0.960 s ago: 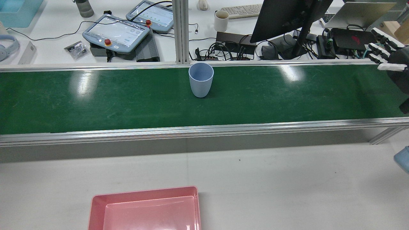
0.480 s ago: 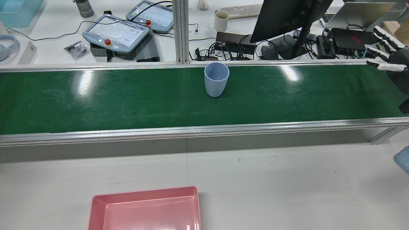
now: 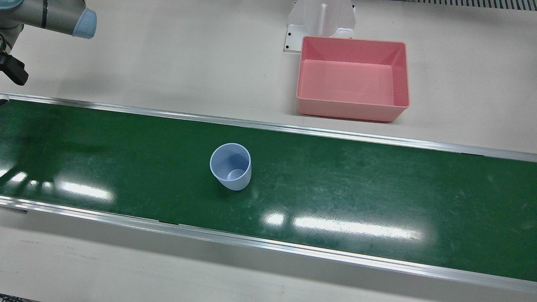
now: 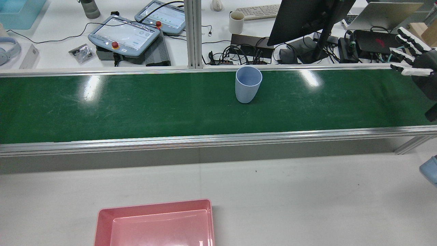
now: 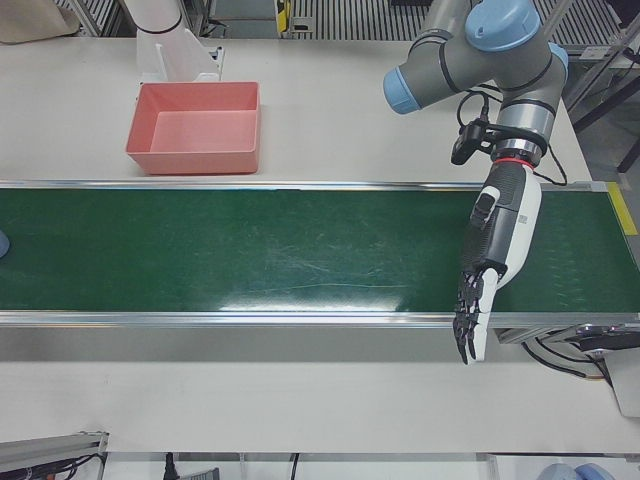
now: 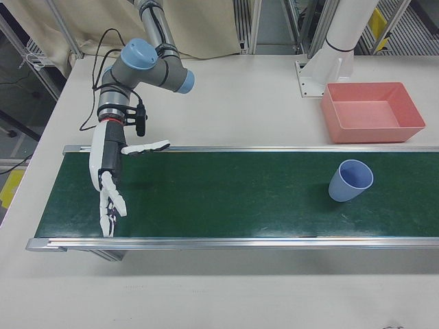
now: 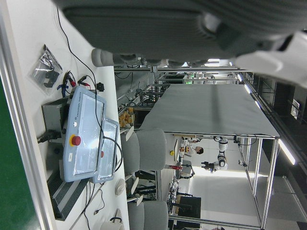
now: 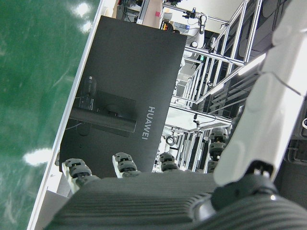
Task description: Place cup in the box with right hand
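Observation:
A pale blue cup [image 4: 248, 84] stands upright and empty on the green conveyor belt [image 4: 136, 109], midway between its two edges. It also shows in the front view [image 3: 230, 167] and the right-front view [image 6: 350, 180]. My right hand [image 4: 414, 65] is open with fingers spread, over the belt's right end in the rear view, far from the cup; the right-front view [image 6: 107, 171] shows it too. The pink box [image 4: 153, 205] sits empty on the white table on the near side of the belt, also in the front view [image 3: 350, 112]. My left hand [image 5: 495, 260] hangs open over the belt's other end.
Aluminium rails [image 4: 218, 140] edge the belt on both sides. Behind the belt's far edge a desk holds teach pendants [image 4: 124, 34], a monitor [image 4: 307, 20], cables and a mug [image 4: 236, 22]. A vertical post [image 4: 193, 34] stands at the far rail.
The cup has travelled to the right along the belt in the rear view, closer to my right hand. The right hand has shifted only slightly.

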